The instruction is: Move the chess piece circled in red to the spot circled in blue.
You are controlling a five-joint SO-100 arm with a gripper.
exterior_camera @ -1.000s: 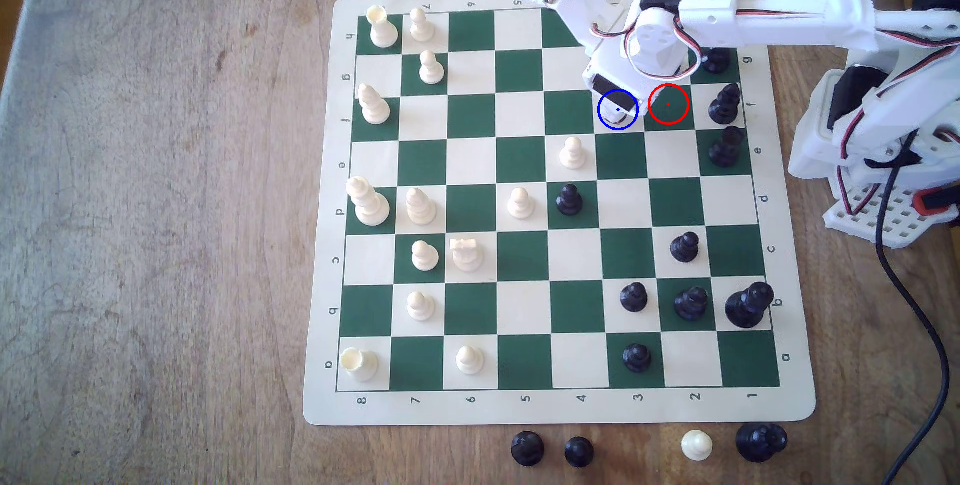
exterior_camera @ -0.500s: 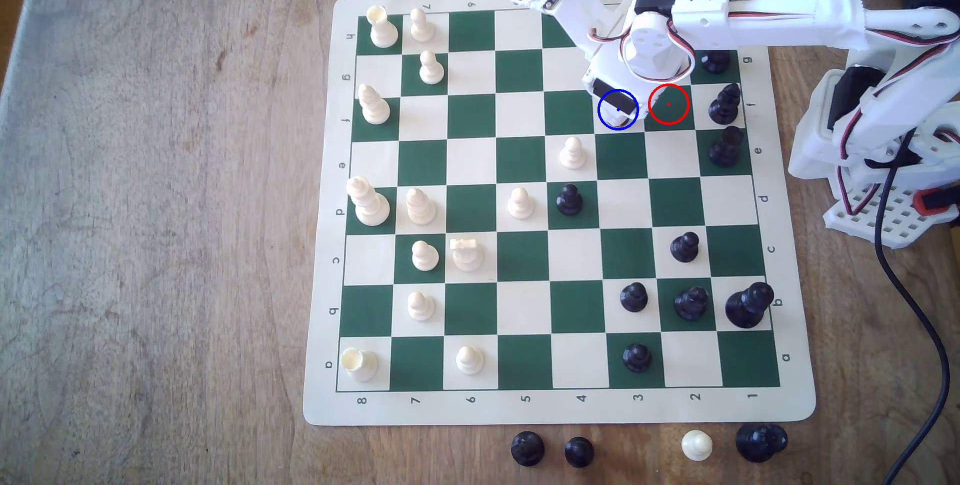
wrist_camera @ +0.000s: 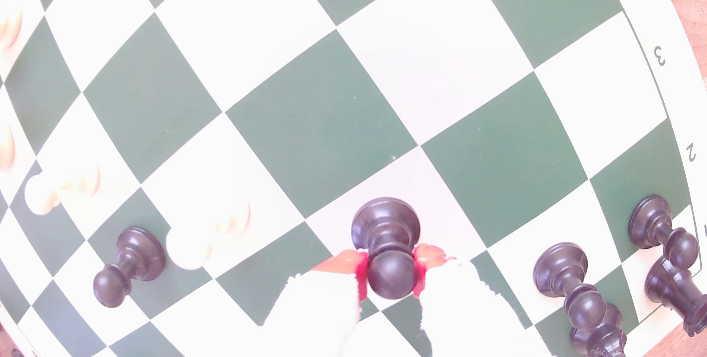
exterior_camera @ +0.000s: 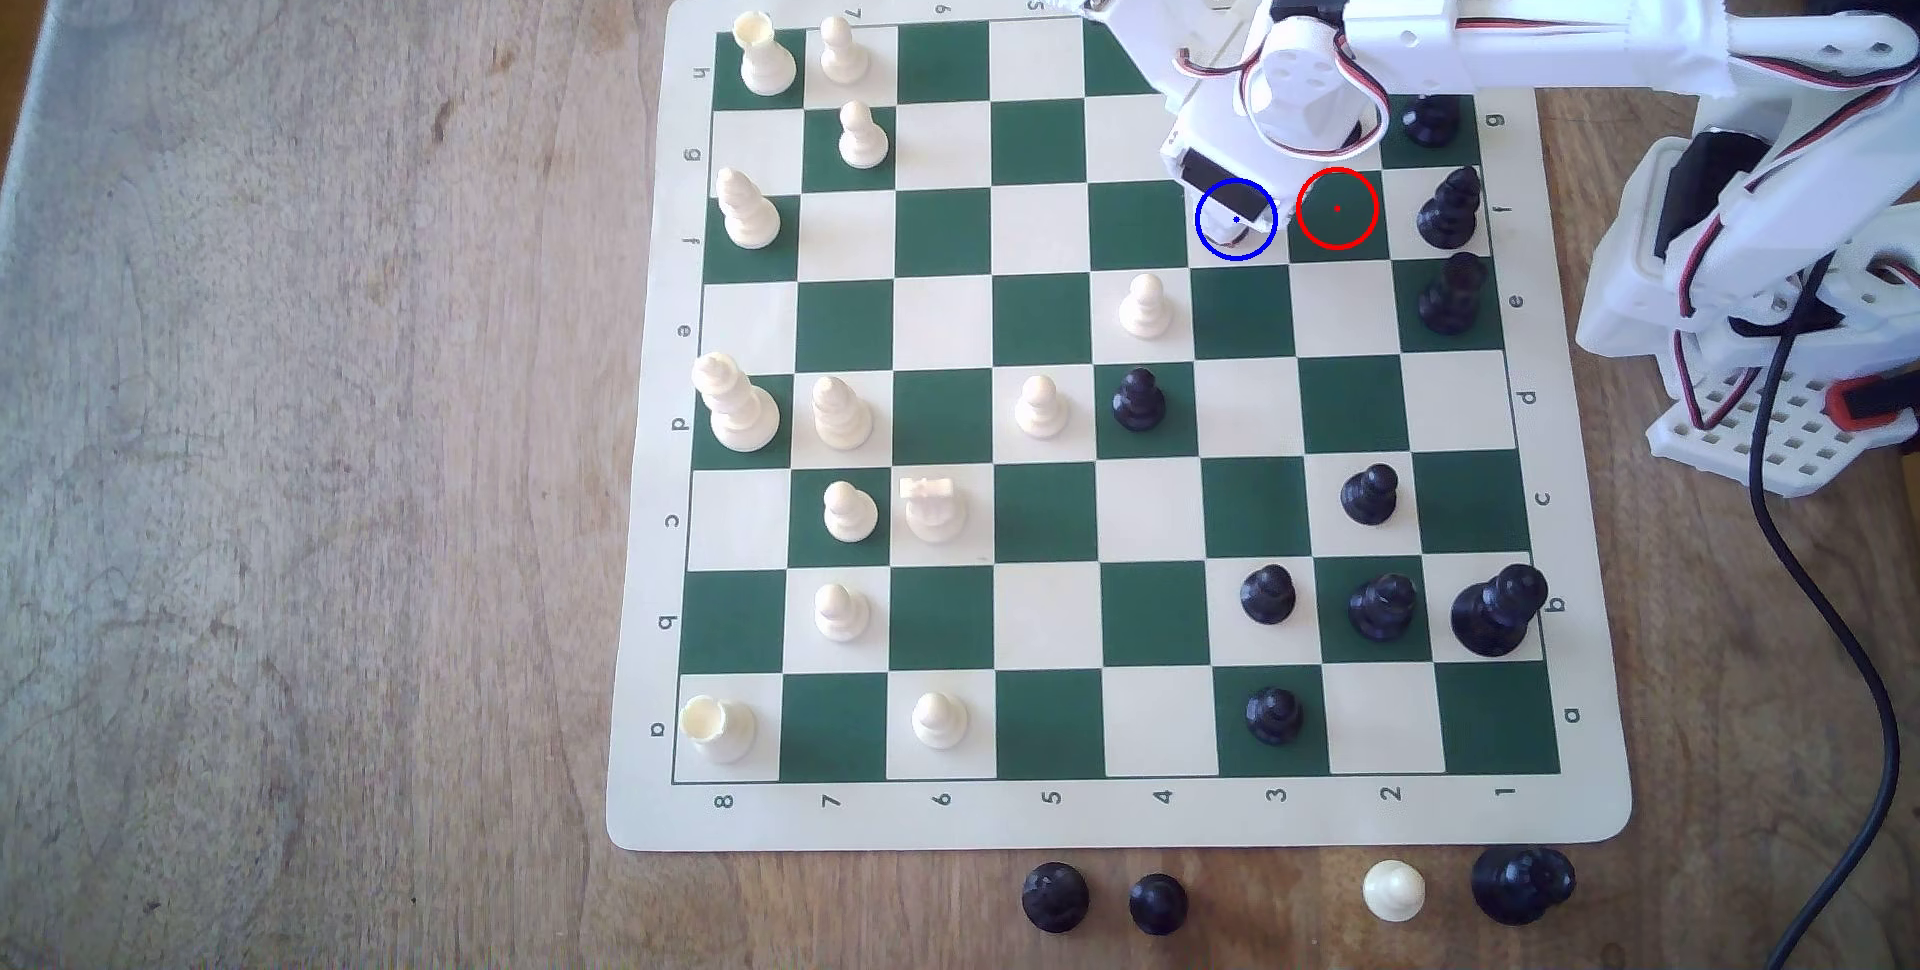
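The white tool point(wrist_camera: 391, 273) with red-padded fingertips point(wrist_camera: 346, 261) grips the glossy black ball-headed pawn point(wrist_camera: 386, 244) by its head, its base on a cream board square point(wrist_camera: 417, 185).

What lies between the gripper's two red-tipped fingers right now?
The round head of the black pawn sits between the red fingertips of the gripper in the wrist view, both tips pressed against it, over a cream square.
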